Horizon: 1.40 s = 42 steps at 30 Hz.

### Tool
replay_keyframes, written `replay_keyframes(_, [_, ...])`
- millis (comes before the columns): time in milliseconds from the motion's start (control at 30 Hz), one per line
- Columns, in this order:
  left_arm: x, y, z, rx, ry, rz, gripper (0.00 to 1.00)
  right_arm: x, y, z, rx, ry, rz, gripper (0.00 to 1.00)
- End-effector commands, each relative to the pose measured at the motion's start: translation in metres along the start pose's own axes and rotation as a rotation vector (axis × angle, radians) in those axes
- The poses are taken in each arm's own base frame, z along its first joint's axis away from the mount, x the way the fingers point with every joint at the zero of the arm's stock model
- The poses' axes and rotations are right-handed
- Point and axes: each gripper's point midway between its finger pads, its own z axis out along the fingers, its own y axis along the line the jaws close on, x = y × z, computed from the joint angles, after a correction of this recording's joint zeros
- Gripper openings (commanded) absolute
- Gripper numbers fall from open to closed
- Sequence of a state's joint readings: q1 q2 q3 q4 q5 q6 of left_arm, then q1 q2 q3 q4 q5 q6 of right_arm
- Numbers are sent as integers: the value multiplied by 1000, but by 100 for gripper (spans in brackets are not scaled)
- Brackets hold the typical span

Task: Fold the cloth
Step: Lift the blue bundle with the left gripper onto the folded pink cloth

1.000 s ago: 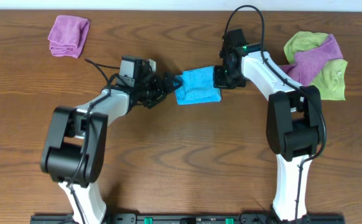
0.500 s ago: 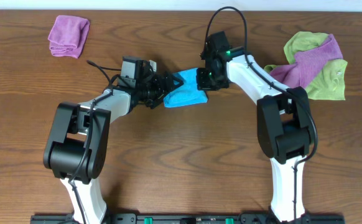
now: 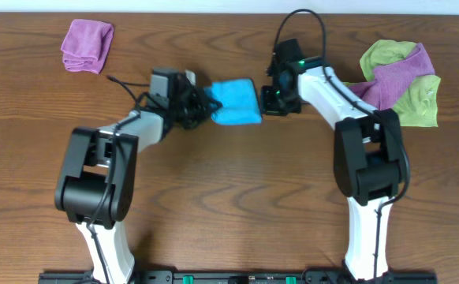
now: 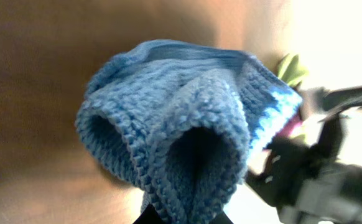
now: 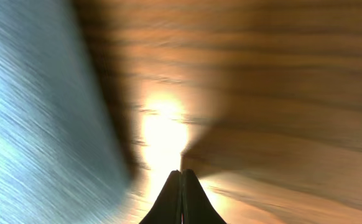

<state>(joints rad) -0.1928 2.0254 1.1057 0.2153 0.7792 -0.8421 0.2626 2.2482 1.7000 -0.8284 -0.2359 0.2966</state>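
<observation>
1. Since half a second earlier, the right gripper had drawn back to the right, off the blue cloth. The cloth itself had shifted toward the far edge of the wooden table and looked squarer from overhead.
2. The left gripper was clamped on the blue cloth's left edge. Its wrist camera showed the knit bunched into rolled folds above the dark fingers at the bottom of the view.
3. The right gripper's fingertips were pressed together with nothing between them. They sat just beside the cloth's right edge, which showed as a blurred blue mass on the left of that wrist view.
4. The blue cloth sat between the two grippers, in the far half of the table. Whether its left edge was lifted off the wood could not be told.
5. A folded purple cloth lay near the far left corner. A heap of green and purple cloths lay at the far right. Both were well apart from the blue cloth.
</observation>
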Motion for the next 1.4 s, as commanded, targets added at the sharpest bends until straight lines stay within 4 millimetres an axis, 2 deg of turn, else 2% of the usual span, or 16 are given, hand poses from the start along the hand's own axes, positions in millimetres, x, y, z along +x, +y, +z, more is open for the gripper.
replay_keyframes(0, [-73, -41, -40, 97, -153, 24, 6, -25, -7, -53, -23, -121, 27, 1])
replay_keyframes(67, [-111, -53, -68, 127, -249, -7, 6, -31, -10, -71, -28, -157, 32, 1])
replay_keyframes(133, [-155, -63, -108, 178, -363, -55, 6, -34, -11, -89, -33, -190, 28, 1])
replay_keyframes(233, [-212, -55, -176, 239, -555, -174, 6, -34, -7, -107, -39, -221, 8, 1])
replay_keyframes(333, [-249, -19, -235, 265, -726, -367, 6, -34, -4, -117, -42, -235, 5, 1])
replay_keyframes(400, [-265, 6, -269, 260, -832, -446, 6, -33, -4, -118, -43, -234, 5, 1])
replay_keyframes(467, [-275, 24, -292, 262, -920, -525, 6, -30, -4, -118, -40, -224, 7, 1])
replay_keyframes(533, [-281, 31, -305, 260, -985, -552, 6, -28, -3, -117, -39, -215, 6, 1])
replay_keyframes(633, [-289, 39, -317, 240, -1078, -565, 6, -24, -3, -116, -36, -199, 6, 1])
replay_keyframes(733, [-297, 46, -316, 261, -1102, -568, 6, -20, -1, -114, -34, -186, 4, 1])
replay_keyframes(767, [-302, 48, -312, 278, -1096, -563, 6, -19, 0, -114, -33, -180, 2, 1])
replay_keyframes(867, [-319, 56, -282, 358, -972, -586, 6, -15, 1, -113, -31, -164, 1, 1])
replay_keyframes(933, [-323, 61, -273, 361, -942, -582, 6, -13, 3, -112, -31, -159, -1, 1])
replay_keyframes(1033, [-323, 68, -270, 325, -949, -550, 6, -11, 4, -111, -29, -152, -2, 1])
replay_keyframes(1167, [-318, 84, -261, 262, -926, -590, 6, -12, 6, -111, -32, -155, -7, 1])
replay_keyframes(1367, [-316, 83, -257, 265, -909, -582, 6, -10, 9, -110, -33, -153, -13, 1])
